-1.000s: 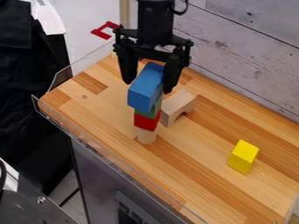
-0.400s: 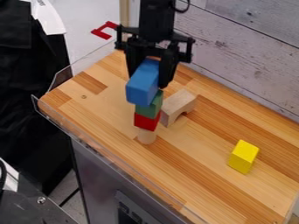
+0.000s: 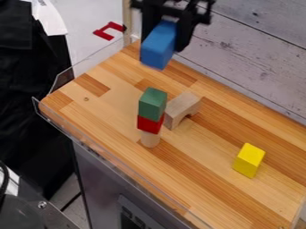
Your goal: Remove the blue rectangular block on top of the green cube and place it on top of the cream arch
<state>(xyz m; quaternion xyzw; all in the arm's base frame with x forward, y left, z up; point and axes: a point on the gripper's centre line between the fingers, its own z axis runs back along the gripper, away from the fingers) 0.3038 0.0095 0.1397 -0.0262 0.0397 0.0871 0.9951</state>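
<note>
Between the black fingers [image 3: 184,38], the blue rectangular block [image 3: 158,44] is pinched, its long axis slanted toward the view's lower left. Below the fingers and slightly toward the view's right, the cream wooden arch [image 3: 180,106] is set on the counter [image 3: 197,165], its length aligned roughly likewise; little turning seems needed. Beside the arch, on the view's left, the stacked green cube [image 3: 152,104] must be cleared during lowering.

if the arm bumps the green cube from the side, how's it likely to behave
The green cube would probably slide or topple, since it sits high on a narrow stack. The red block beneath might go too, with only a slim cream piece under it. Its flat faces suggest little rolling.
</note>
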